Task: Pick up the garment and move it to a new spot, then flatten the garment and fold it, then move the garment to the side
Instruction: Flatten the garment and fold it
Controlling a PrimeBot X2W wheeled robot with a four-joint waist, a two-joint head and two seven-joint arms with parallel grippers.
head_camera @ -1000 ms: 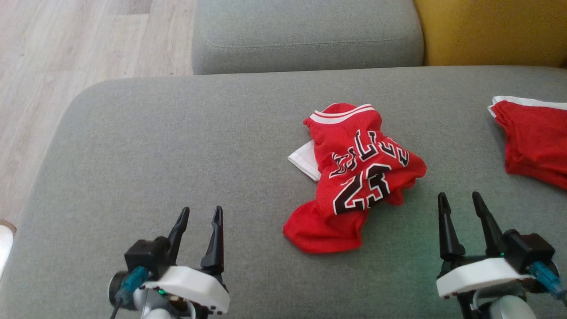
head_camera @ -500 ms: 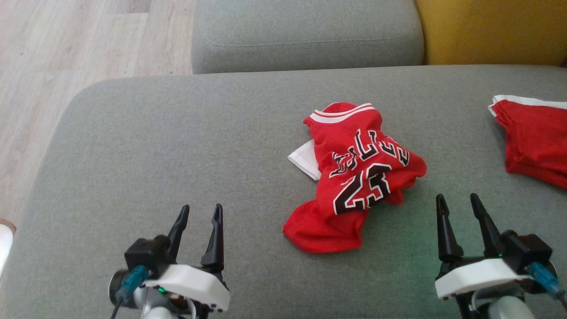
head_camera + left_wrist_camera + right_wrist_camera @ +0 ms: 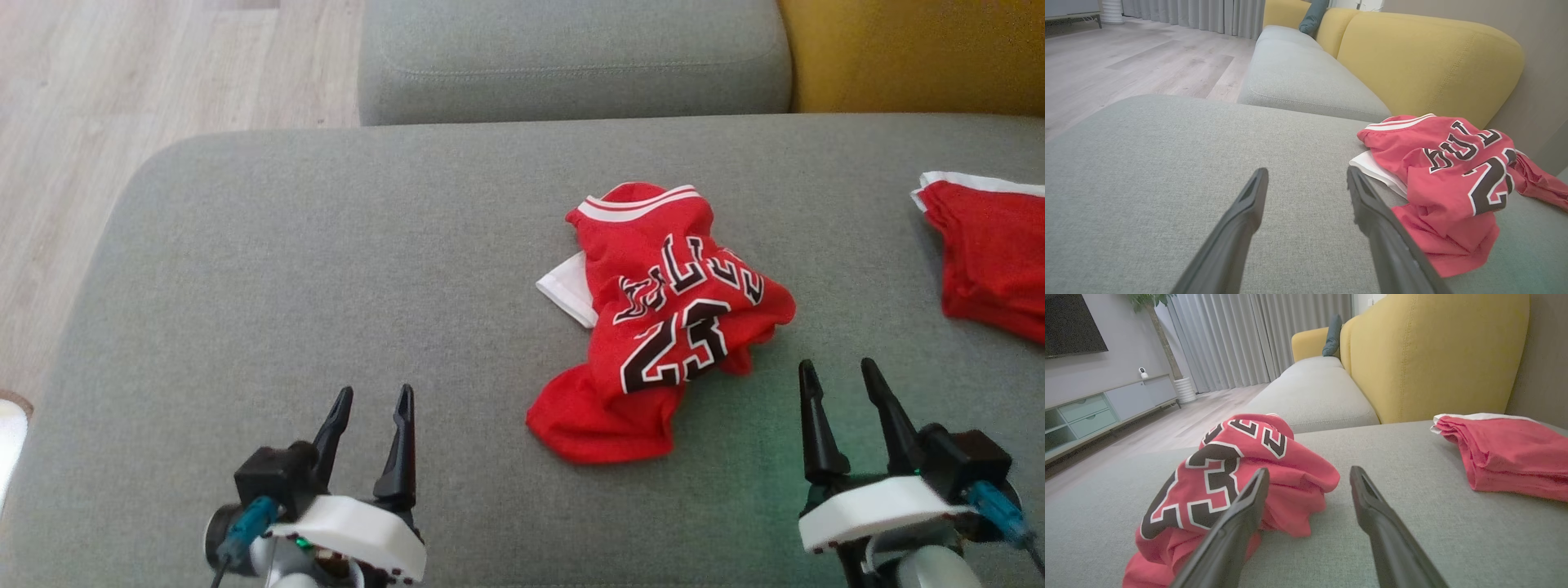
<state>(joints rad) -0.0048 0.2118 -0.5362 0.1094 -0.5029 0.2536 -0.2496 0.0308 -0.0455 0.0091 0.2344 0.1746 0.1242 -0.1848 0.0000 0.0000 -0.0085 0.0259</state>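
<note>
Clearly nothing is held yet: the garment (image 3: 665, 318) lies crumpled mid-cushion on the grey sofa (image 3: 286, 269), number side up. The left gripper (image 3: 371, 400) and right gripper (image 3: 837, 376) hover low either side, fingers spread and empty, probably poised to pinch its edges.

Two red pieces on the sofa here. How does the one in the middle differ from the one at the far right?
The jersey carries black-and-white lettering and a 23; the red piece at the right shows plain red, with no lettering in sight. The jersey lies crumpled in a heap; the red piece lies flatter, in neat layers. Both are red with white trim and rest on the grey cushion.
</note>
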